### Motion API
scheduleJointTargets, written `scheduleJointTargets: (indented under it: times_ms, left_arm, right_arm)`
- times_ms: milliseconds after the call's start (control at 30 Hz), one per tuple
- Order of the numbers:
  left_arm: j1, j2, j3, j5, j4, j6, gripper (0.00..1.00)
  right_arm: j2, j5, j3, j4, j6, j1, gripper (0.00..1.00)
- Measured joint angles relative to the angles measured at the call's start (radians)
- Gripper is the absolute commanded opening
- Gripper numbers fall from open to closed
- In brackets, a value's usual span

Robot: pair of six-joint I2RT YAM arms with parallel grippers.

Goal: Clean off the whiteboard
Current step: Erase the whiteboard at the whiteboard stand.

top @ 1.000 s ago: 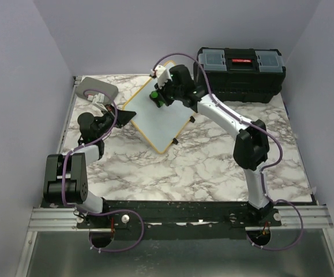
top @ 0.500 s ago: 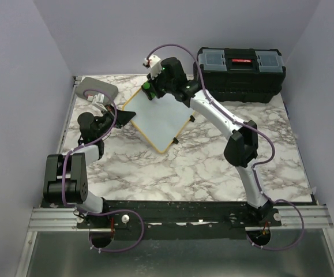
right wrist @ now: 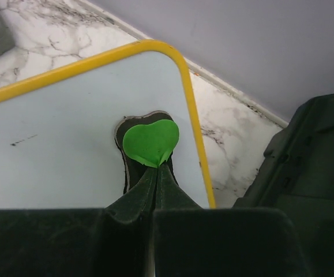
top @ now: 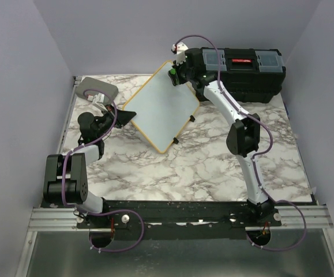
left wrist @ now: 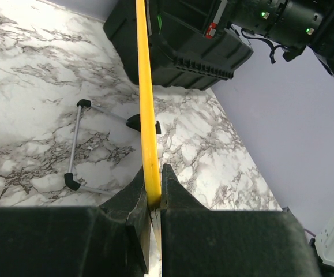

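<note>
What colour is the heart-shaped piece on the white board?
The heart-shaped piece is bright green; right wrist view shows it best.

Marble-pattern bench, white with grey veining, filling mid frame. Plain lavender walls at back, left and right, boxed in tight around it. Aluminium rail along near bench edge, lower frame. Dull grey metal sheet below that. Soft, even light.

White-and-grey marbled tabletop: black plastic toolbox far right, grey rounded case far left, yellow-framed whiteboard propped tilted between them
</note>
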Motion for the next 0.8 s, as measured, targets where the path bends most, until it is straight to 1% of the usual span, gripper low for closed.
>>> scheduleJointTargets:
  times_ms: [133,233,367,500,633,800]
  left_arm:
    - [-0.002,-0.003,0.0,0.0,0.0,0.001,0.0]
    - [-0.002,-0.003,0.0,0.0,-0.001,0.0,0.0]
    - [-0.002,-0.004,0.0,0.001,-0.001,0.0,0.0]
    - [-0.002,-0.004,0.0,0.006,0.004,0.005,0.0]
    - [-0.002,-0.004,0.0,0.008,0.005,0.009,0.0]
    - [-0.002,-0.004,0.0,0.008,0.006,0.013,0.0]
  right_arm:
    - [0.006,-0.002,-0.008,0.005,-0.001,-0.026,0.01]
    - [-0.001,-0.013,-0.051,0.029,-0.008,-0.035,0.01]
    - [-0.051,-0.051,-0.17,0.077,-0.029,-0.051,0.01]
    - [-0.132,-0.101,-0.325,0.117,-0.034,-0.055,0.01]
    - [-0.214,-0.123,-0.462,0.14,-0.023,-0.024,0.01]
    - [-0.286,-0.124,-0.519,0.14,0.016,0.087,0.01]
